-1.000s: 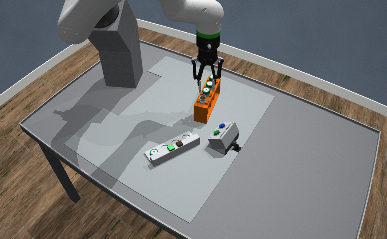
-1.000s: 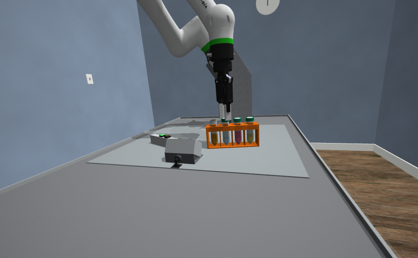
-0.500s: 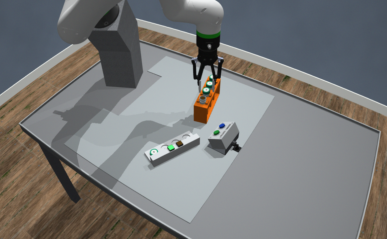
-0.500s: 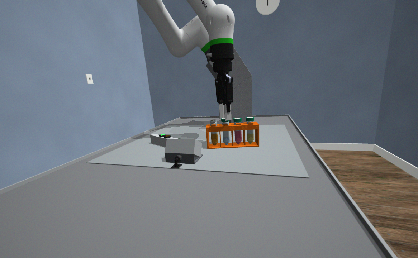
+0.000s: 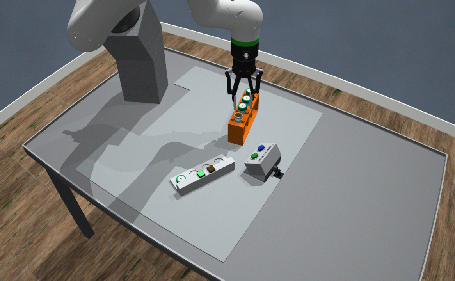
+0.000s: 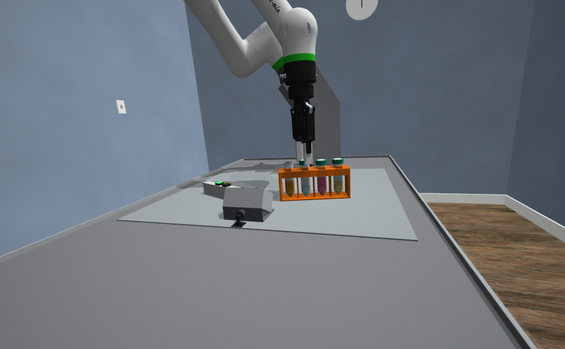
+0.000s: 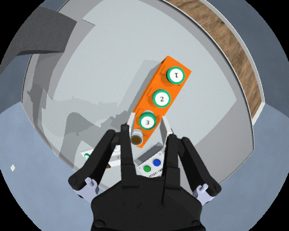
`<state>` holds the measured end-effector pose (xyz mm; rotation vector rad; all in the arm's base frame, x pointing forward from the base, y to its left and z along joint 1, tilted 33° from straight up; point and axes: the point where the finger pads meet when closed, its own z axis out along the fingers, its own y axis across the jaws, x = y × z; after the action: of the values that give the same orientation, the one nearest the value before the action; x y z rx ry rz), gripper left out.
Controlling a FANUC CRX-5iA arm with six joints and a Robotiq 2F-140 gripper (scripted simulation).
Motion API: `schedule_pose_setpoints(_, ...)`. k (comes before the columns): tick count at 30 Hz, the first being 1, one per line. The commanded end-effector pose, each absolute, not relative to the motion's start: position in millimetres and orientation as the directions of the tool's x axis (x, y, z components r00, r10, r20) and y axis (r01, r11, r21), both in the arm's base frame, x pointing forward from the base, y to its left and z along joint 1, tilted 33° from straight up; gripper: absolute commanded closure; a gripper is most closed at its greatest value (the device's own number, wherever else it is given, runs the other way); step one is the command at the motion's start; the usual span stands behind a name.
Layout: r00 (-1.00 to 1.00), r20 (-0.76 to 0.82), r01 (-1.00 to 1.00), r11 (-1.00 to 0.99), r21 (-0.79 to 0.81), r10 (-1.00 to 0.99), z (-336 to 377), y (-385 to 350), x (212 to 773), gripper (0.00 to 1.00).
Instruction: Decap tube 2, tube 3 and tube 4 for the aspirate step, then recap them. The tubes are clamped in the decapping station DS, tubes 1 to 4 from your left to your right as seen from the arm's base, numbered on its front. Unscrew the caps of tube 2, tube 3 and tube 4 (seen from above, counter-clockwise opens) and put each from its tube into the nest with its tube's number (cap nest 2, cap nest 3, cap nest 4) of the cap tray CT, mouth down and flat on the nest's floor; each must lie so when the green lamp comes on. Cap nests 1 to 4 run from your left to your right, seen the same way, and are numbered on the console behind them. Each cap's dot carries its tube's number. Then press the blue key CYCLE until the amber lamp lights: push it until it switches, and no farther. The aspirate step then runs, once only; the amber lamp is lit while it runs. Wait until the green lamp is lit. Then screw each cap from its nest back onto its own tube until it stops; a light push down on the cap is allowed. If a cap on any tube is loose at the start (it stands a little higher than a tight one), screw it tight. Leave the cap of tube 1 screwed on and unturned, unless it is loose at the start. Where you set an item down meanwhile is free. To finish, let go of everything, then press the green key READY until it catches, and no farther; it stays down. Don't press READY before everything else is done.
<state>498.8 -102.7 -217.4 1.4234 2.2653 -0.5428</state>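
The orange decapping station (image 5: 243, 118) holds the tubes. Cap 1 (image 7: 175, 76), cap 2 (image 7: 161, 99) and cap 3 (image 7: 147, 122) sit on their tubes. Tube 4 (image 7: 137, 137) stands uncapped at the near end (image 5: 238, 116). My gripper (image 7: 148, 120) hangs straight down over tube 3 and is open. Its fingers stand on either side of cap 3 (image 5: 243, 107), a little apart from it. Cap 4 (image 5: 180, 178) lies in the end nest of the cap tray (image 5: 203, 173); the other nests hold nothing. In the exterior view the fingers (image 6: 302, 156) partly hide cap 3.
On the tray console the green lamp (image 5: 200, 173) is lit and the amber lamp (image 5: 210, 169) is dark. The grey key box (image 5: 262, 160) carries the blue key (image 5: 260, 147) and the green key (image 5: 254, 155). The arm's base pedestal (image 5: 138, 63) stands at the back left.
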Motion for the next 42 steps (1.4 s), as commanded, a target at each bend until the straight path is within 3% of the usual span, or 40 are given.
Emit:
schedule_pose_setpoints(1,-0.395,-0.531,0.909,0.403,-0.107,0.75,-218.6,-103.3,499.1,0.65)
schedule_pose_setpoints(6,-0.395,-0.531,0.909,0.403,-0.107,0.75,-219.5,-103.9,499.2,0.65)
schedule_pose_setpoints(7,-0.395,-0.531,0.909,0.403,-0.107,0.75,-219.5,-103.9,499.2,1.0)
schedule_pose_setpoints(21,-0.395,-0.531,0.909,0.403,-0.107,0.75,-219.5,-103.9,499.2,1.0)
schedule_pose_setpoints(42,0.219,-0.491,0.966,-0.119,0.228,0.843,-220.3,-104.4,499.3,1.0)
